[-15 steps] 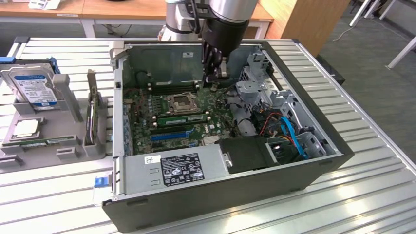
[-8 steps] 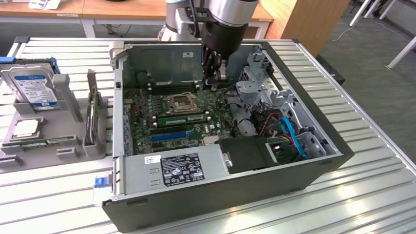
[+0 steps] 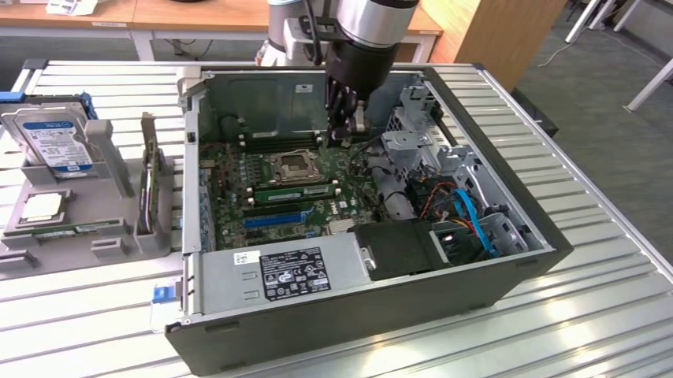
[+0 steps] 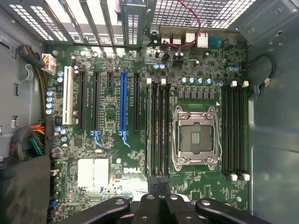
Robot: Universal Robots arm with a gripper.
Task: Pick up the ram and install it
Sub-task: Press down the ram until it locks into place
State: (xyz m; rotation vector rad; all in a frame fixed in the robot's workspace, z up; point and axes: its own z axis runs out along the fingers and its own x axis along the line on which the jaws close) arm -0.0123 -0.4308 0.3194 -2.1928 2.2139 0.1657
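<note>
Jaws clenched, apparently empty, poised over one end of the ram (image 3: 296,191), which stands on edge in a slot (image 4: 158,126) beside the CPU socket (image 3: 291,167). Risk: pressure at one end alone may seat the stick crooked, leaving its other end unlatched.

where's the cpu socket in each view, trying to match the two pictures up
Exterior view: the cpu socket sits at the middle of the green motherboard.
Wrist view: the cpu socket lies between the two banks of memory slots.
Shared landmark: the blue expansion slot, past one memory bank from the socket.
</note>
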